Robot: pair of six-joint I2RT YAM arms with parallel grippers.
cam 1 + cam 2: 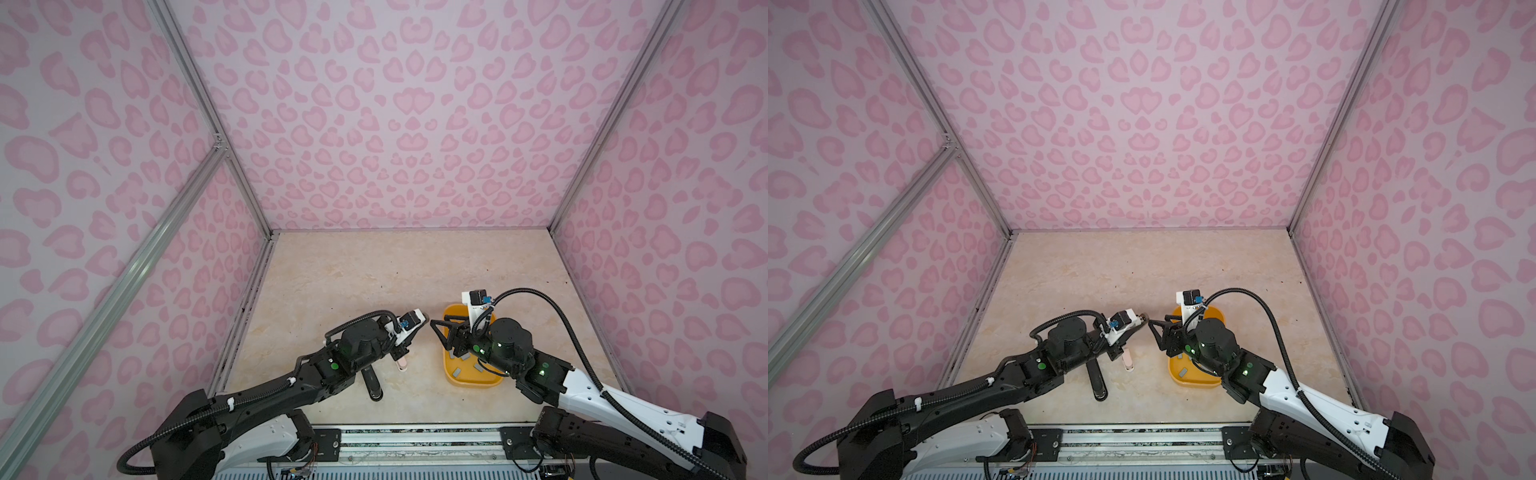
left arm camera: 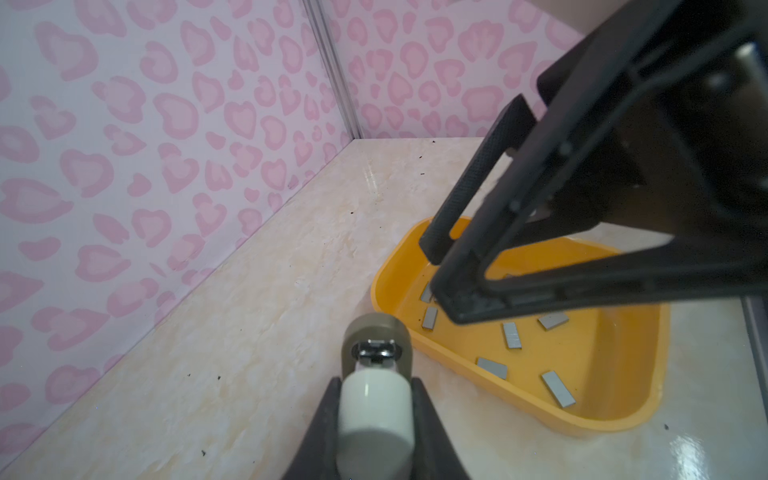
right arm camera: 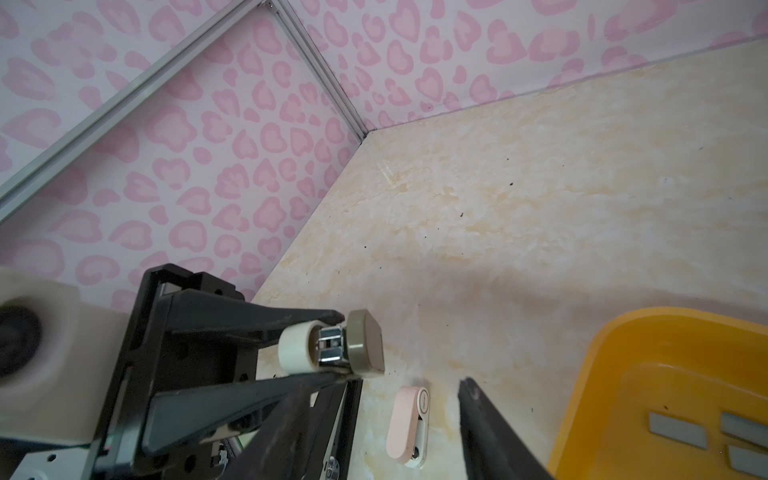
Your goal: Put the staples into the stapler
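The left tool point(image 2: 376, 386) pinches the stapler point(image 2: 376, 338) — the right tool point(image 2: 442, 280) stands spread, empty, near the staples point(image 2: 511, 335).

I see pink heart-print walls point(image 1: 395, 124) closing my cell at nine, twelve and three o'clock, aluminium posts point(image 1: 194, 75) at the far corners, a cream marbled floor point(image 1: 374, 270) flecked dark, evenly lit, a metal rail point(image 1: 415, 438) at six

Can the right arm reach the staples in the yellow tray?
Probably yes. The right gripper hangs open above the tray, and the staples lie loose in it with nothing covering them.
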